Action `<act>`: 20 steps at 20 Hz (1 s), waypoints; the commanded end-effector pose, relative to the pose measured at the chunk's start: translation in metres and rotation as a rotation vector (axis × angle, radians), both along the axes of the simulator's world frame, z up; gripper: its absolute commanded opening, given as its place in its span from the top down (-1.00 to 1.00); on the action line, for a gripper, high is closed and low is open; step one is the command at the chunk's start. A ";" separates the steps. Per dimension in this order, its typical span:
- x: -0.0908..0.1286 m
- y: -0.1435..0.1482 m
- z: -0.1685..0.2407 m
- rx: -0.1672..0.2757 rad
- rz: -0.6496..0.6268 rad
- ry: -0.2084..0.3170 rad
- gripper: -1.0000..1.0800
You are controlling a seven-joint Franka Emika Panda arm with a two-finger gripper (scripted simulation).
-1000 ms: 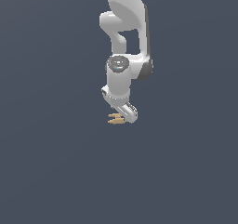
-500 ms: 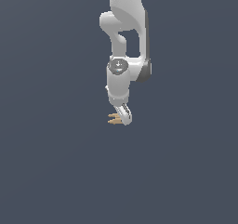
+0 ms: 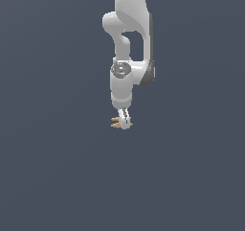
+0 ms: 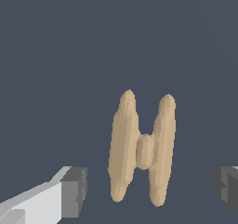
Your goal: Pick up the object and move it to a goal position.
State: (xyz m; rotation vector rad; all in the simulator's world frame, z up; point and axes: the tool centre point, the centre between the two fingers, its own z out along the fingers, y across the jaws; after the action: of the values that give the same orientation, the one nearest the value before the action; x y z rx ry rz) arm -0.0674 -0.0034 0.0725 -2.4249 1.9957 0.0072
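Observation:
The object (image 4: 143,148) is a small tan-orange piece: two thin pointed slabs joined by a short neck. In the wrist view it lies between the two dark finger pads (image 4: 74,192), with a gap on each side, nearer the one pad than the other. My gripper (image 4: 151,190) is open and touches nothing. In the exterior view the white gripper (image 3: 125,123) hangs straight down from the arm, and the object (image 3: 116,122) sticks out from it toward the exterior view's left.
A plain dark blue-grey ground (image 3: 57,167) fills both views. The white arm (image 3: 129,43) comes down from the top of the exterior view.
The hand has swung from a tilt to nearly upright and shifted slightly to the exterior view's left, over the object. The object has stayed where it was.

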 end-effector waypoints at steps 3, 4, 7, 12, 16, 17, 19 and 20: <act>-0.003 -0.001 -0.003 -0.002 -0.067 -0.002 -0.92; -0.004 -0.001 -0.004 -0.003 -0.077 -0.002 -0.92; -0.005 -0.002 -0.005 -0.004 -0.098 -0.003 -0.92; -0.005 -0.002 -0.006 -0.004 -0.100 -0.002 -0.92; -0.005 -0.002 -0.013 -0.004 -0.100 -0.002 -0.92; -0.005 -0.002 -0.017 -0.004 -0.101 -0.002 -0.92; -0.006 -0.002 -0.026 -0.004 -0.103 -0.002 -0.92; -0.006 -0.002 -0.031 -0.004 -0.103 -0.002 -0.92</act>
State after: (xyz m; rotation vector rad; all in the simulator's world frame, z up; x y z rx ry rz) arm -0.0724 -0.0052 0.0487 -2.3203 2.1172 -0.0003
